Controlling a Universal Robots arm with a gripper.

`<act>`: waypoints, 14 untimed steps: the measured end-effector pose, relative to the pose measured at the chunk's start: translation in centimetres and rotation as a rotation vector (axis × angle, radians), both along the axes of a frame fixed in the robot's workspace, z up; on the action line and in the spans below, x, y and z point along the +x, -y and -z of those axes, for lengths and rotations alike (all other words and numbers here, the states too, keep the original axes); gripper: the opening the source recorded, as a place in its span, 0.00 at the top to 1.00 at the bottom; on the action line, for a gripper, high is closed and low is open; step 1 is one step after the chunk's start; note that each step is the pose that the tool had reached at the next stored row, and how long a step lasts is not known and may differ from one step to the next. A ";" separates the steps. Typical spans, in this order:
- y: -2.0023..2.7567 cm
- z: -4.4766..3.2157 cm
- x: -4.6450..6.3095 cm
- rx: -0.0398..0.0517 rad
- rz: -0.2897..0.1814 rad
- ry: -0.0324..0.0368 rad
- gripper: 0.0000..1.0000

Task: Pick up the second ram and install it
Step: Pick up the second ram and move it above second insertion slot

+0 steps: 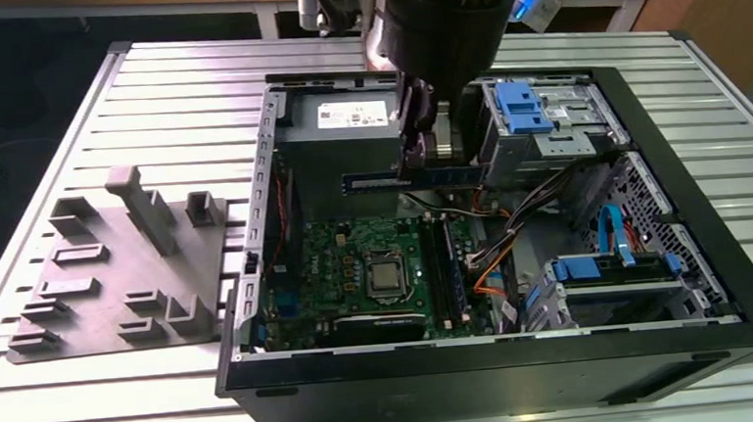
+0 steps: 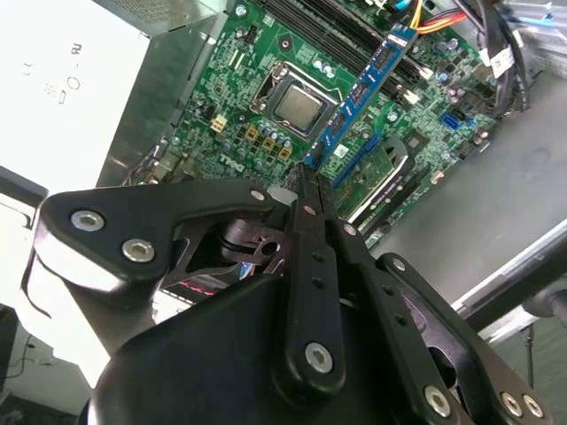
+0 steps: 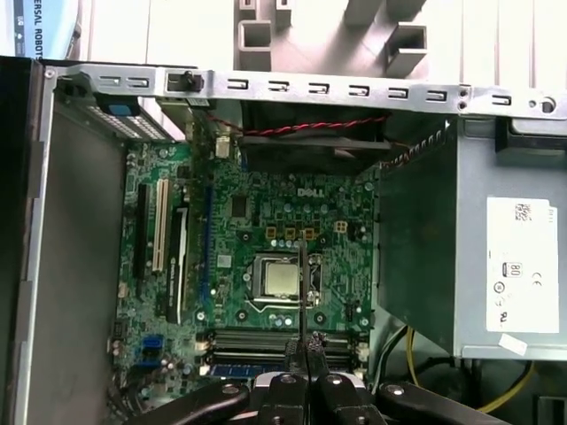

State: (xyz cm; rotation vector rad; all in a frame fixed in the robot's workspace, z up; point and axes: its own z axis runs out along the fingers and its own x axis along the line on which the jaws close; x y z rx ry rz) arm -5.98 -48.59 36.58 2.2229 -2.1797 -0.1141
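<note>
Exterior view first: your gripper (image 1: 416,161) reaches down from above into the open computer case (image 1: 734,277), its jaws pinched shut on the second ram (image 1: 453,176). They grip the stick near its middle, so a dark blue length juts out level on either side of the jaws. It hangs above the motherboard (image 1: 348,272) and is not seated in anything.

The relation to watch is between the stick and the memory slots (image 1: 439,266). The slots lie below the jaws, off to the side away from the power supply (image 1: 346,139), and they run crosswise to the stick's long axis. In the first wrist view the stick (image 3: 301,283) shows edge-on as a thin line leading straight out from the fingertips, while the slots (image 3: 266,340) cross beneath it at roughly a right angle. In the second wrist view the blue stick (image 2: 368,84) reaches out from between the closed jaws over the board, again across the slots' line. By my reading, stick and slot stand about a quarter turn apart.

As for writing, a white printed label sits on the power supply behind the jaws, a white logo is printed on the board near the processor (image 3: 276,279), and small pale stickers show on the stick. The grey fixture block (image 1: 119,286) lies outside the case, well apart from the jaws.
</note>
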 end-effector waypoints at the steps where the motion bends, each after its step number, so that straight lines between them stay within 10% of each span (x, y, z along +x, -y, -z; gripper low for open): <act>1: -0.01 0.16 0.0 -0.0002 0.000 -0.0037 0.92; 6: -0.06 0.88 0.0 -0.0005 0.000 -0.0204 0.92; 14: -0.06 1.80 0.0 0.0106 0.000 -0.0181 0.92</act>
